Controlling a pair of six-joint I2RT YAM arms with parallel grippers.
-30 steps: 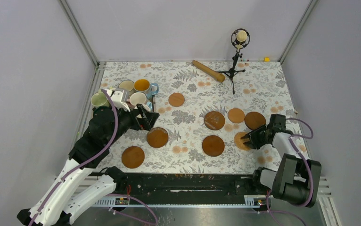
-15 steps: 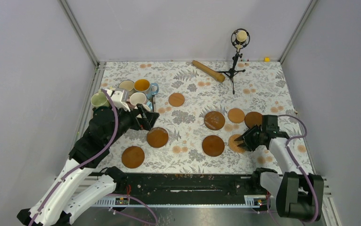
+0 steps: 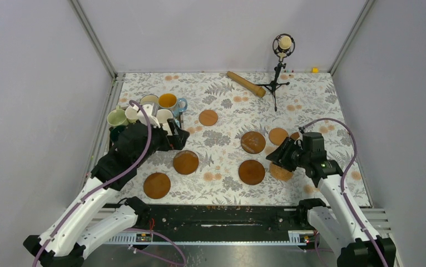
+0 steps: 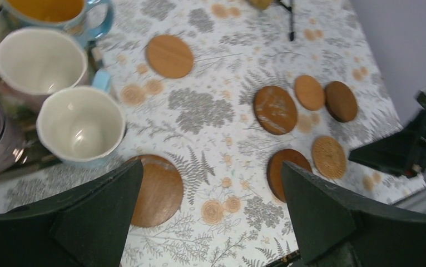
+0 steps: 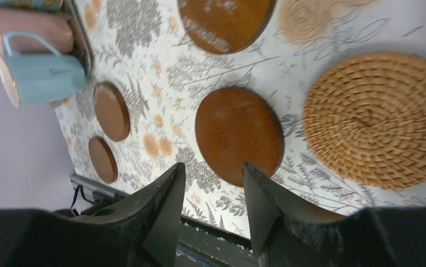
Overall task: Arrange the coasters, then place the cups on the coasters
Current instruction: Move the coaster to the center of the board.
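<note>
Near the right edge of the counter (image 3: 316, 105), we are easing our right pincer (image 5: 213, 167), now slightly parted and empty, off the woven coaster (image 5: 377, 119) lying flat there, while our wide-open, empty left pincer (image 4: 211, 167) is closing on the cups (image 4: 80, 125) clustered far left, so cup placing looks next.

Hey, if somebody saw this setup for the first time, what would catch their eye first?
Probably the round coasters scattered bare across the floral tablecloth, including a woven coaster on the near right. Next, the mugs crowded together at the far left, with the left gripper open right beside them. A microphone on a tripod stands at the far edge.
</note>
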